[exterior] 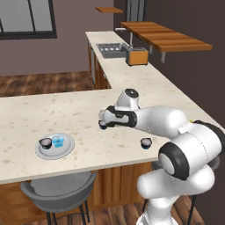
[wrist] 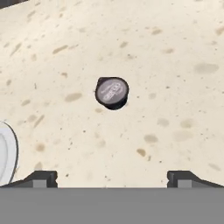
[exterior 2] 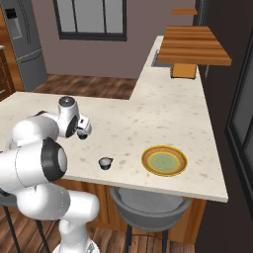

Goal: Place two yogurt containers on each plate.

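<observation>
On the pale grey plate (exterior: pixel 66 150) at the counter's left sit one dark yogurt cup (exterior: pixel 45 142) and the light blue cup (exterior: pixel 58 141). The hand view catches this plate's rim (wrist: pixel 8 151) at its left edge. My gripper (exterior: pixel 103 123) (exterior 2: pixel 83 133) (wrist: pixel 112 177) hovers open above mid-counter, nothing between its fingers. Directly below it, a dark cup with a pale top (wrist: pixel 112 92) stands on the counter, apart from the fingertips. Another dark cup (exterior: pixel 146 142) (exterior 2: pixel 105 163) stands near the front edge. The yellow plate (exterior 2: pixel 164 160) lies bare to its right.
Two grey stools (exterior: pixel 59 186) (exterior 2: pixel 148 205) are tucked under the counter's front edge. Far back on the side counter are a sink (exterior: pixel 110 49) and an orange box (exterior: pixel 137 56) under a wooden shelf (exterior: pixel 165 37).
</observation>
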Tool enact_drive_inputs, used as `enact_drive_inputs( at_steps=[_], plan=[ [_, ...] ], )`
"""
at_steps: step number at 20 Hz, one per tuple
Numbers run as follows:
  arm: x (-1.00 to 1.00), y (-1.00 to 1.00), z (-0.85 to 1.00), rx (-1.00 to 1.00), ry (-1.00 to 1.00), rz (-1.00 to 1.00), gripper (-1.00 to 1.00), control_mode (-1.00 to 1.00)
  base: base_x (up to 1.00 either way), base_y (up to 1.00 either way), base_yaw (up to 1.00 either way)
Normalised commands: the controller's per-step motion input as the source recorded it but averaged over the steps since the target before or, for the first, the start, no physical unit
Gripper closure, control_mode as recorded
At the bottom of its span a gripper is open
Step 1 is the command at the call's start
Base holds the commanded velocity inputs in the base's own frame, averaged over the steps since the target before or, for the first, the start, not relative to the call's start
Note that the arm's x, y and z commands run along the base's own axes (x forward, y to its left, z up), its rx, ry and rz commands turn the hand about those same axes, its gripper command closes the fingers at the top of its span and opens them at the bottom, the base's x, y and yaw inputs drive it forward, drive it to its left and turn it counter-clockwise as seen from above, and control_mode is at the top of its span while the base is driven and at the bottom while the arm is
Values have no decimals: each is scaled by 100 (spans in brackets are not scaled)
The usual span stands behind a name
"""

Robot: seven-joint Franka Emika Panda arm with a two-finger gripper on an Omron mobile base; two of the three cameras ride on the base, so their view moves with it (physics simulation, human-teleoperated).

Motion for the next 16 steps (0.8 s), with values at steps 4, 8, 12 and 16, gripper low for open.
enact_drive_inputs(
  at_steps=[4,8,12,16],
  plan=[
    [34,22,6,-2,0,12,-100,-100,0,0,0],
    [22,1,0,-8,1,17,-100,-100,0,0,0],
    [21,0,-5,-20,2,27,-100,-100,0,0,0],
    [10,0,-8,-20,0,32,-100,-100,0,0,0]
  ],
)
